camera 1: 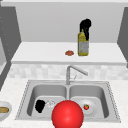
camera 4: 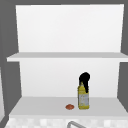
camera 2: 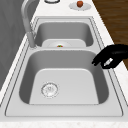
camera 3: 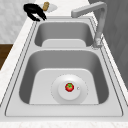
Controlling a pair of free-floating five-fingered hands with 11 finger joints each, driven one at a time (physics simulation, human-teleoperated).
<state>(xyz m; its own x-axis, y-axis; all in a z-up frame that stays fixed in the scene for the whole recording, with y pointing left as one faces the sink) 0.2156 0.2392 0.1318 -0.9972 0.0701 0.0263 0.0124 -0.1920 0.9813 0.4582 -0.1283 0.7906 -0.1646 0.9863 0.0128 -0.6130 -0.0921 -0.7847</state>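
**Item 1. Right hand** (camera 1: 85,25): up at the shelf (camera 1: 37,53), on top of the yellow bottle (camera 1: 83,45). Its fingers hang down round the neck; I read them as curled onto it.

**Item 2. Yellow bottle:** upright, right of centre on the shelf. A small orange-brown piece (camera 1: 69,52) lies just to its left, apart from it.

**Item 3. Left hand** (camera 1: 40,105): in the air over the near side of the left basin (camera 1: 32,97), beside the drain (camera 1: 50,103). Its fingers are curled toward the thumb and pinch nothing.

**Item 4. Step, as I judge it:** the grasp on the bottle is made and the bottle has not yet left the shelf. Any lift I command would call for a firm hold at the neck and a straight rise, since the bottle is tall.

**Item 5. Other stock:**
- A red ball (camera 1: 67,114) at the sink's near edge.
- A plate (camera 1: 92,110) in the right basin, carrying a small red fruit (camera 1: 86,107).
- A bowl (camera 1: 6,116) on the surface at far left.
- The faucet (camera 1: 72,72) between the basins.
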